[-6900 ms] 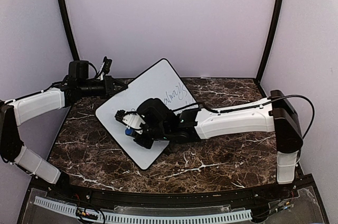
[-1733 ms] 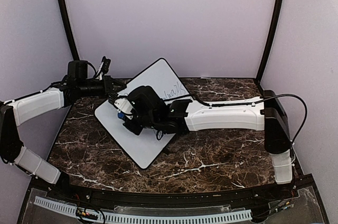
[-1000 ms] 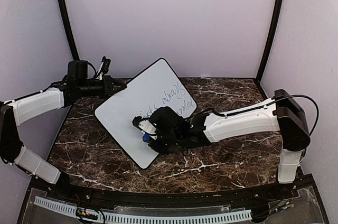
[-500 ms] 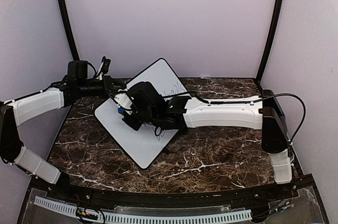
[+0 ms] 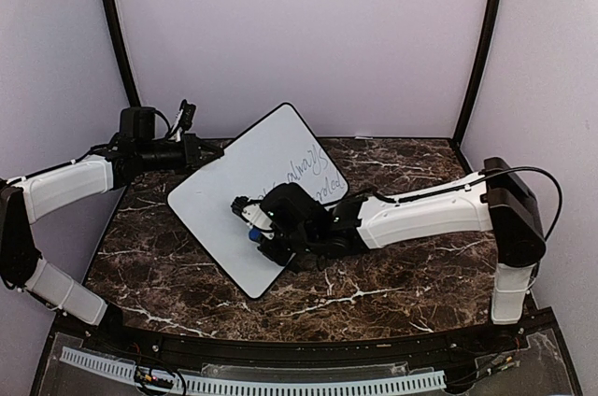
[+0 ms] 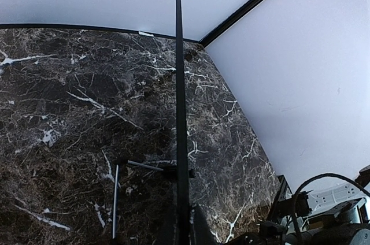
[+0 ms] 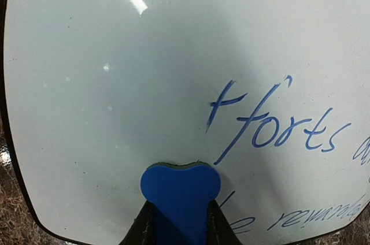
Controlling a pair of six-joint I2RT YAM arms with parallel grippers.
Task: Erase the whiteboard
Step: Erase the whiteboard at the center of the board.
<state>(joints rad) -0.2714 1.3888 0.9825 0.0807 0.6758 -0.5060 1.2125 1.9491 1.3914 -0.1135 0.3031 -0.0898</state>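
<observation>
Mid-wipe. Your right fingers (image 7: 143, 230) pinch the blue eraser (image 7: 180, 190) flat against the whiteboard (image 5: 234, 181). It leans tilted on the counter (image 5: 392, 275), its edge clamped by the left fingers (image 5: 192, 150). The writing (image 7: 277, 132) sits just right of the eraser, so I'd sweep across it next with steady pressure.

One whiteboard (image 5: 245, 181), one blue eraser (image 7: 180, 190), one marble table (image 5: 392, 275), two robot arms (image 5: 65, 183) (image 5: 420, 214), perhaps two lines of blue writing (image 7: 277, 132).

Right arm (image 5: 420, 214) low across whiteboard (image 5: 210, 200)
</observation>
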